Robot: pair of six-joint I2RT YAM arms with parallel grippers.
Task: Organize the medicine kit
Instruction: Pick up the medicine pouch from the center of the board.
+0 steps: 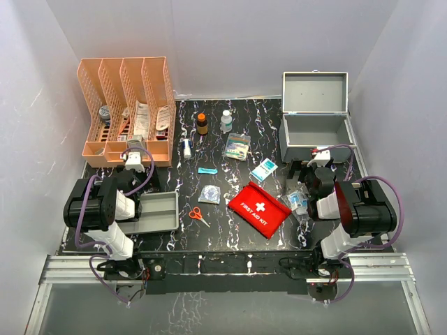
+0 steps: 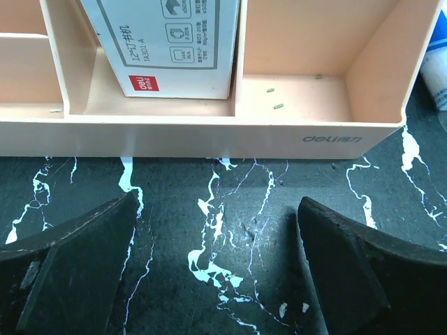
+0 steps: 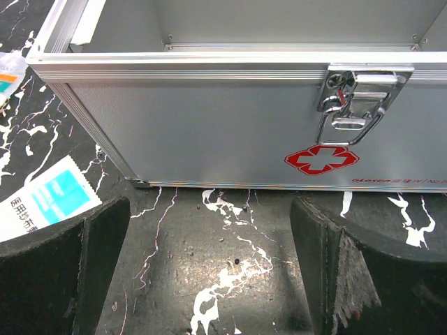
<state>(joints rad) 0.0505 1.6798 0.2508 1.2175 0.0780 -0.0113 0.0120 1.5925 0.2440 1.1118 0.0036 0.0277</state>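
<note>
My right tool (image 3: 209, 272) gapes wide and empty. The medicine kit (image 3: 209, 132) sits dead ahead at upper right of the overhead view, lid up, with its long brushed-metal front lying crosswise. The right arm is far nearer. The left tool (image 2: 216, 272), equally wide and empty, faces the peach plastic organizer (image 2: 209, 132).

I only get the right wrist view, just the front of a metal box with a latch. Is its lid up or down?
Observer: Up. The metal box has its lid standing upright behind it.
Operator: Where is the left tool?
Observer: The left tool is open, facing the foot of an orange file rack.
Operator: Anything red lying loose?
Observer: A red first aid pouch lies flat, nearer the arms than the box and to its left.
</note>
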